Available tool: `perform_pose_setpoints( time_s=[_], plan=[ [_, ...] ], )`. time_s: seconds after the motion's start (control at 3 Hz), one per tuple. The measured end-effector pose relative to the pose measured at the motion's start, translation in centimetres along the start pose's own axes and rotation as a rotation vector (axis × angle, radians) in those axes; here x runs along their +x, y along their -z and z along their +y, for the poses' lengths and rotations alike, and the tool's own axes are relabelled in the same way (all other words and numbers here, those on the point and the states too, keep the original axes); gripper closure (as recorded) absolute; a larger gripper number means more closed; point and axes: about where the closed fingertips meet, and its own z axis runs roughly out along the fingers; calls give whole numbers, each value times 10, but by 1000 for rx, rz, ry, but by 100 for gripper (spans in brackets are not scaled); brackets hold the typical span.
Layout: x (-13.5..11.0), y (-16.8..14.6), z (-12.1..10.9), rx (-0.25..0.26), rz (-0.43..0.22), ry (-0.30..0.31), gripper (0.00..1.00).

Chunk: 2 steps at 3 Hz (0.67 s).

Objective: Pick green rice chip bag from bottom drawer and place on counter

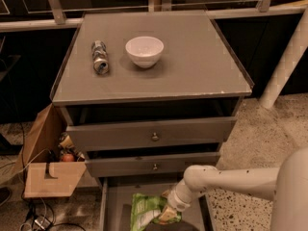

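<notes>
Grasp step: gripper (167, 214) in bottom drawer (115, 202), on green rice chip bag (146, 209); jaws unreadable. Next: lift clear, up to worktop (192, 57).

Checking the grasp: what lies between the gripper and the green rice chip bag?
Nothing; in the camera view the gripper sits against the bag inside the bottom drawer.

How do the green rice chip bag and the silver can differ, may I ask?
The green rice chip bag lies in the bottom drawer; the silver can lies sideways on the counter. The bag is green and crinkly, the can metallic. The gripper is at the bag, not the can.
</notes>
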Motion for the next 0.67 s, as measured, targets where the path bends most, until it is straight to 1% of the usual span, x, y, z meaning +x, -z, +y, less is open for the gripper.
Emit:
perform_pose_setpoints(
  time_s=[0.33, 0.67],
  plan=[
    [-1, 35, 4, 57, -6, -14, 100],
    [-11, 76, 11, 142, 0, -9, 100]
  ],
)
